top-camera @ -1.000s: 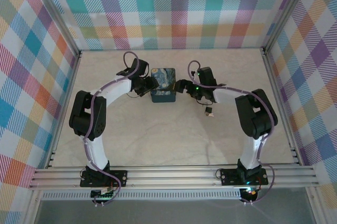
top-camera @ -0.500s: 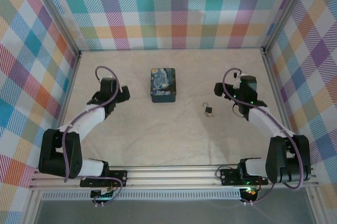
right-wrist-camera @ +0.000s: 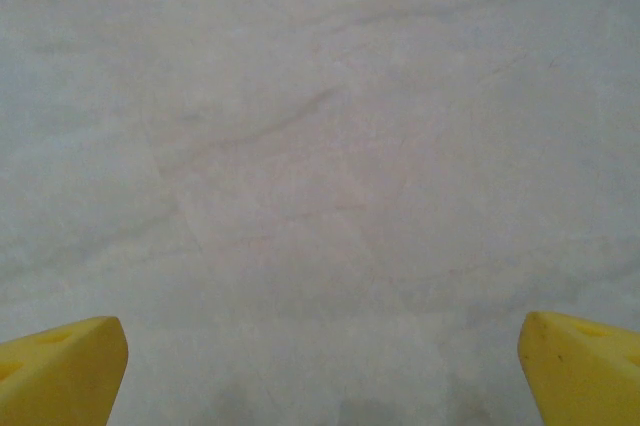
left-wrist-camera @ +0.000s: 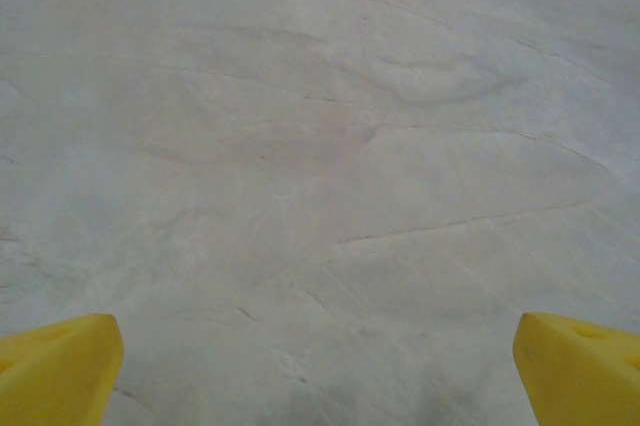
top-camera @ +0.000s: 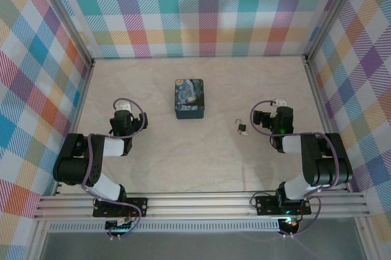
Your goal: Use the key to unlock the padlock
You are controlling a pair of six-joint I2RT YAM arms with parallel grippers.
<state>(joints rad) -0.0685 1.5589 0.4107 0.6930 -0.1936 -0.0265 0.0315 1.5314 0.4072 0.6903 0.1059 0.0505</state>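
Padlock (top-camera: 242, 128) on the table (top-camera: 183, 162), to the right of the printed box (top-camera: 189, 98) and apart from it. Left jaws, low over bare table left of the box, wide open and empty, yellow fingertips (left-wrist-camera: 55, 366) far apart. Right jaws, right of the box beyond the padlock, likewise open and empty.

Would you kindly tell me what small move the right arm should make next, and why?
Probably ease the right gripper leftward toward the tiny dark-bodied padlock with the silver shackle. Its yellow fingers stand open over bare beige table, and the padlock lies untouched close beside it.
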